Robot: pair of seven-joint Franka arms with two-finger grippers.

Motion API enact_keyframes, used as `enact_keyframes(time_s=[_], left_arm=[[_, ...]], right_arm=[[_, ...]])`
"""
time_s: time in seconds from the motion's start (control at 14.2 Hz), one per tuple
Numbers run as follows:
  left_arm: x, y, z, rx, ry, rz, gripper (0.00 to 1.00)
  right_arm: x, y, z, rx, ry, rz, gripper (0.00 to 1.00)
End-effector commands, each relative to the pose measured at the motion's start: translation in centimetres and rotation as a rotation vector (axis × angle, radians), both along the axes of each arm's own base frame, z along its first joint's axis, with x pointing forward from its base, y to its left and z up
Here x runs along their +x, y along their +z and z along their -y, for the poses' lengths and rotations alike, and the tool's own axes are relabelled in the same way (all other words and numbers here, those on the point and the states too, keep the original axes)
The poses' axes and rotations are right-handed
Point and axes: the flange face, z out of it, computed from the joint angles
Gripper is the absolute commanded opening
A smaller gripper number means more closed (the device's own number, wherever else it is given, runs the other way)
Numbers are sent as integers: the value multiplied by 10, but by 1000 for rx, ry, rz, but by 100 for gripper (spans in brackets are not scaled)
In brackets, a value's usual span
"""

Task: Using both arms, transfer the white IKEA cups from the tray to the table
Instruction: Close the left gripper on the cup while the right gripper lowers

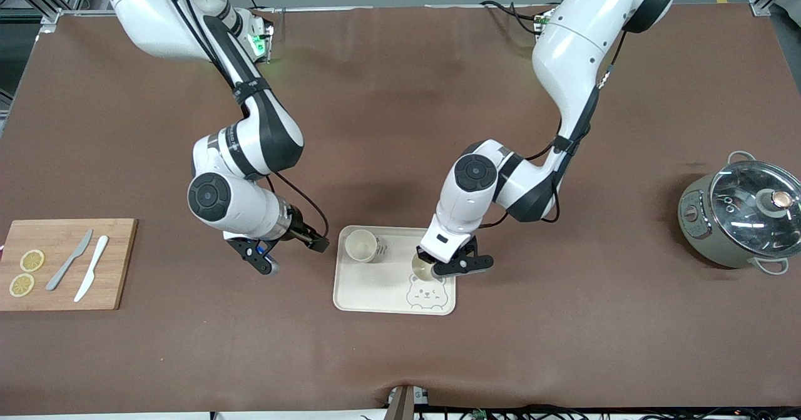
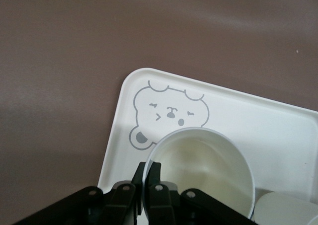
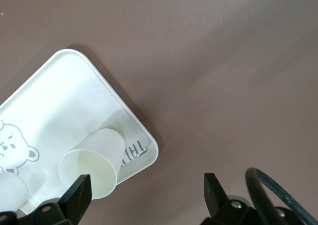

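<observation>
one bear tray [image 1: 357, 295] | two white cups on it: one [image 1: 361, 245] stands free, one [image 1: 422, 268] pinched at its rim by left gripper [image 1: 438, 265] | right gripper [image 1: 269, 258] spread wide, over bare table beside tray

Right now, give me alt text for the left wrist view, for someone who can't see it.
The left end effector pinches the rim of a white cup over a cream bear-printed tray on a brown table. The bear face shows just past the cup, and a second white cup's edge peeks in beside it.
</observation>
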Motion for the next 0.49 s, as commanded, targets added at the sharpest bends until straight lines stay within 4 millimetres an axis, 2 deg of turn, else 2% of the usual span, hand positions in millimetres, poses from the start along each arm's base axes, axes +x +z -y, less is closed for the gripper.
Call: enact_keyframes(time_s=[0.0, 0.21, 0.42], left_arm=[[-2, 29, -11, 67, -3, -14, 0], [-7, 50, -19, 124, -31, -57, 0], [-13, 70, -27, 176, -67, -97, 0]], right_arm=[[5, -5, -18, 40, -34, -11, 100], [-1, -15, -45, 44, -80, 14, 100], [-8, -36, -60, 34, -68, -1, 100]])
